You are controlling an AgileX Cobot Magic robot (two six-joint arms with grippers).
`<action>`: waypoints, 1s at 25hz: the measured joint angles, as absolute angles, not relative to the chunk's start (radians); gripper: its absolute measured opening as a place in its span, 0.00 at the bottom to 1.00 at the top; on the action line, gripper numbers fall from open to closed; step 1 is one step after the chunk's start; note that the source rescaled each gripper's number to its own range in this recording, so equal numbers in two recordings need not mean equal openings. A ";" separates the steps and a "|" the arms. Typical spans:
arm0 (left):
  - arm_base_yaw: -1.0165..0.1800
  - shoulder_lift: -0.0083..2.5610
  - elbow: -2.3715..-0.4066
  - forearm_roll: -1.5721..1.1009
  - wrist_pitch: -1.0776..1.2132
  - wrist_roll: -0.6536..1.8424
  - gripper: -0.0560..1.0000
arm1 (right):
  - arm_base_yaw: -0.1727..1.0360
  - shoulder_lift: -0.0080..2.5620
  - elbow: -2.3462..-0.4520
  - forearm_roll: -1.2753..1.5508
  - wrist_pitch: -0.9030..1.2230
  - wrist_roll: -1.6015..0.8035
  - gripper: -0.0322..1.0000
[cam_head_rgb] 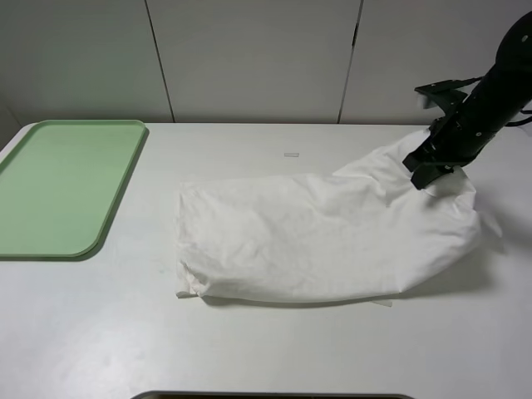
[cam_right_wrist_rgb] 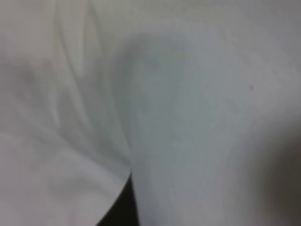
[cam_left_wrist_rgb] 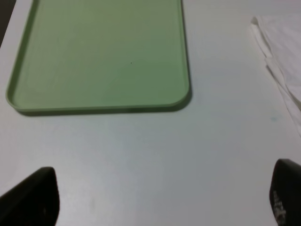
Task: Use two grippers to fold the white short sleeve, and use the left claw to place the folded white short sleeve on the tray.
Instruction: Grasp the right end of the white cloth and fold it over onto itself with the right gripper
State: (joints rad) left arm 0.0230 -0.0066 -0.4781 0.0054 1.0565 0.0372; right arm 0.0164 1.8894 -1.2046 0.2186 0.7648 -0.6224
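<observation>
The white tabletop (cam_head_rgb: 100, 332) bore a wrinkled white cloth (cam_head_rgb: 316, 241) at its middle, well apart from the flat pale green plastic tray (cam_head_rgb: 66, 187) on the left. The black right gripper (cam_head_rgb: 432, 173) pinched the cloth's raised right edge. The left gripper (cam_left_wrist_rgb: 162, 190) hung spread wide over bare table near the tray.

Everything is lit evenly from above, a soft shadow is cast beside the cloth (cam_head_rgb: 332, 241), and the right wrist view is blurred.
</observation>
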 joint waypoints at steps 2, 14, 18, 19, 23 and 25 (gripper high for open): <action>0.023 -0.007 -0.478 0.005 1.056 0.037 0.89 | 0.035 1.885 -1.205 0.216 0.765 -0.586 0.08; 0.023 -0.007 -0.478 0.005 1.056 0.037 0.89 | 0.238 1.894 -1.205 0.243 0.742 -0.229 0.08; 0.023 -0.007 -0.478 0.013 1.056 0.037 0.89 | 0.258 1.921 -1.205 0.284 0.715 -0.220 0.08; 0.023 -0.007 -0.478 0.040 1.056 0.037 0.89 | 0.262 1.933 -1.205 0.308 0.705 -0.219 0.10; 0.023 -0.007 -0.478 0.095 1.056 0.037 0.89 | 0.281 1.948 -1.205 0.351 0.667 -0.248 0.49; 0.023 -0.007 -0.478 0.115 1.056 0.037 0.89 | 0.305 1.948 -1.205 0.418 0.631 -0.303 0.86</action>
State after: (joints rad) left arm 0.0230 -0.0066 -0.4781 0.1151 1.0565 0.0372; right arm 0.3054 1.9485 -1.2046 0.4181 0.6313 -0.3026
